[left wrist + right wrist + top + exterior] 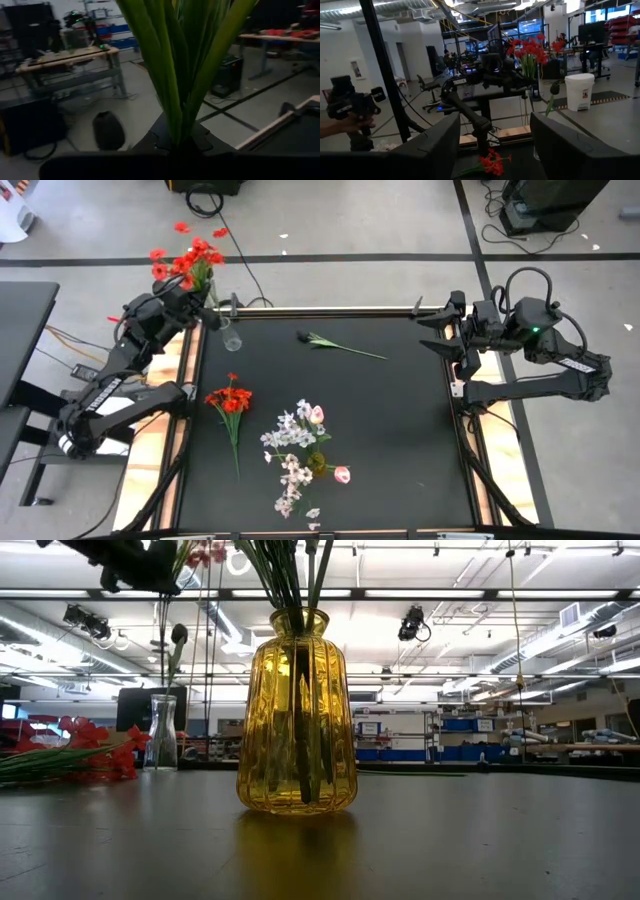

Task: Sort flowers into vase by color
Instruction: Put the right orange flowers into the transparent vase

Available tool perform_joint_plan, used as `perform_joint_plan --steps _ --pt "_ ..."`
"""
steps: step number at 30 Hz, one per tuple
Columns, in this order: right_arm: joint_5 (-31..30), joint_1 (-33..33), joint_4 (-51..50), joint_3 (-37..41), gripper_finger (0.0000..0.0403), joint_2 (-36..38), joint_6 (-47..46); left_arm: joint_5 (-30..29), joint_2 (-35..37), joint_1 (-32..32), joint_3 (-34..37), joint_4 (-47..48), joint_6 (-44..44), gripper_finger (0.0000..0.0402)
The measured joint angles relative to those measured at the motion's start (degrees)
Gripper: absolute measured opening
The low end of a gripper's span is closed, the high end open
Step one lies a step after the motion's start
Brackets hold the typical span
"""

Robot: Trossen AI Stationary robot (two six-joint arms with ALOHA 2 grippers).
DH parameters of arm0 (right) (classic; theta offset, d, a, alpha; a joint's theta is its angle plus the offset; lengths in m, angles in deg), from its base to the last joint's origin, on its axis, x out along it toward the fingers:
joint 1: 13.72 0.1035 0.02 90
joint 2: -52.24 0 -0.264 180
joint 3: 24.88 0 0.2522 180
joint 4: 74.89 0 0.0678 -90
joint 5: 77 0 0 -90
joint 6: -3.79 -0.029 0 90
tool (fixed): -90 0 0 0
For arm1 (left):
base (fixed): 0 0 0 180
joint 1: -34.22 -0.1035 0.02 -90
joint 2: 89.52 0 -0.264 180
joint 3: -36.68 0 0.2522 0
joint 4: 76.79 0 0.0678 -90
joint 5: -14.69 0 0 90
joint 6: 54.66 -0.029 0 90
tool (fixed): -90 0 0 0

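The left gripper (192, 288) is at the upper left of the high view, above the table's far-left corner, clenched on the green stems of a bunch of red-blossomed artificial flowers (190, 258). The left wrist view confirms broad green stems (175, 75) rising directly from between the fingers. A small clear glass vase (231, 337) stands just beside this gripper on the black table top (400, 430); the held bunch is raised clear of it, so this insertion is judged not yet complete.

A yellow ribbed glass vase (297, 715) fills the centre of the low view and already holds several green stems. In the high view it is partly hidden under the flowers standing in it, at lower centre.

Remaining items, the first and last lying flat on the table, the others standing in the yellow vase:
- a second red blossom cluster (230, 400), centre left;
- white-lilac blossom sprays (290, 435), lower centre;
- two pale pink tulip buds (342, 474), among the sprays;
- a single dark-headed stem (340, 345), upper centre.

The right gripper (450, 340) waits at the table's right edge, fingers spread, holding nothing.

Assessment: sorting is well along; most flowers are already placed.
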Motion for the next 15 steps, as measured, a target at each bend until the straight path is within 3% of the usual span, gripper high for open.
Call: perform_joint_plan --steps 10,15 --pt "0.00 0.00 0.00 0.00 0.0247 0.00 0.01 2.25 1.55 -4.92 8.91 -13.13 0.97 0.0013" --pt "0.02 0.00 0.00 0.00 0.0247 0.00 0.02 2.49 2.38 -5.27 11.51 -12.71 4.58 0.0013"
